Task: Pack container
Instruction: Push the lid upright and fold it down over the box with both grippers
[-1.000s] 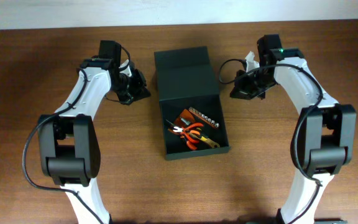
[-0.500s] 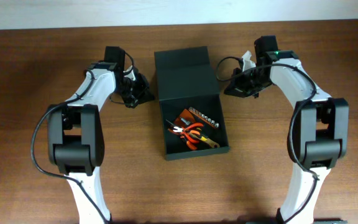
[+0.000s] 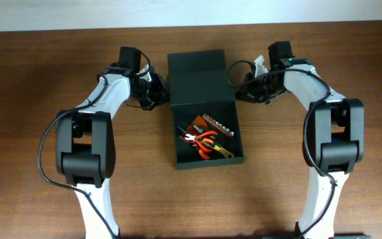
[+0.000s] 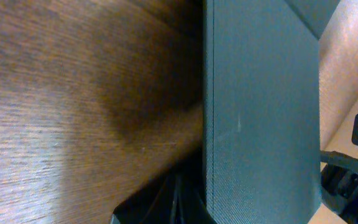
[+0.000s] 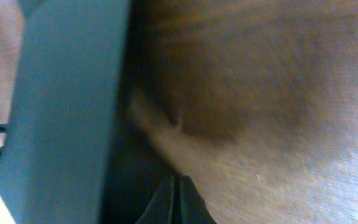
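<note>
table: brown wood grain | wall: pale strip along far edge

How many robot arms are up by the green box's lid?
2. The left pincer sits beside the left edge of the open lid of the container; the right pincer sits beside the lid's right edge. No others are in view.

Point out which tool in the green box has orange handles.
The pliers, in the middle of the container: bright orange handles. The bit strip nearer the lid is dark with silver bits; the tool nearer the front wall is brass-coloured.
</note>
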{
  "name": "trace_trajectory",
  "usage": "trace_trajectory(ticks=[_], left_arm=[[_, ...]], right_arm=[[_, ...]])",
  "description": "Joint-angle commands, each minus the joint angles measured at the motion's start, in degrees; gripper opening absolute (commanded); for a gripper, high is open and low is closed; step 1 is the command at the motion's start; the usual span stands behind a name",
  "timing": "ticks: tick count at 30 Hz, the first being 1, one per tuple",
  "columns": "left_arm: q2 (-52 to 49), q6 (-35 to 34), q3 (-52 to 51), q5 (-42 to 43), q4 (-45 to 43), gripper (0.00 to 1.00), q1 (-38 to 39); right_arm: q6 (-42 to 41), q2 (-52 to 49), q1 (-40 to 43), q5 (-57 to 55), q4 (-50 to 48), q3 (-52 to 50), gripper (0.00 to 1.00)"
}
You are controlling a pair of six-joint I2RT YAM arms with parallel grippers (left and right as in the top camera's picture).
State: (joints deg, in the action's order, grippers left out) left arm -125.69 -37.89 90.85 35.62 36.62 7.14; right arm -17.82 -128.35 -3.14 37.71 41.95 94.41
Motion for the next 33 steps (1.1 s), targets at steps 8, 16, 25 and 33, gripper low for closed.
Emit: trace_trajectory(ticks=[8,16,25,33], left_arm=[[-0.4,-1.1,0.3,1.7,-4.0,0.02,0.4],[-0.4,0.9,0.3,1.7,-9.0,0.02,0.4],[-0.4,4.6,0.3,3.8,-10.4,0.02,0.4],[-0.4,8.7,0.3,7.7,-12.8,0.02,0.3]], right_arm=[[2.1,-0.3,-0.6,2.8,-4.5,1.1,0.04],[5.8,-0.3,-1.4,2.8,-7.1,1.1,0.04],[7.5,0.0,-1.4,8.2,-10.1,1.1,0.04],[12.1,2.9,-1.4,8.4,-9.2,1.1,0.04]])
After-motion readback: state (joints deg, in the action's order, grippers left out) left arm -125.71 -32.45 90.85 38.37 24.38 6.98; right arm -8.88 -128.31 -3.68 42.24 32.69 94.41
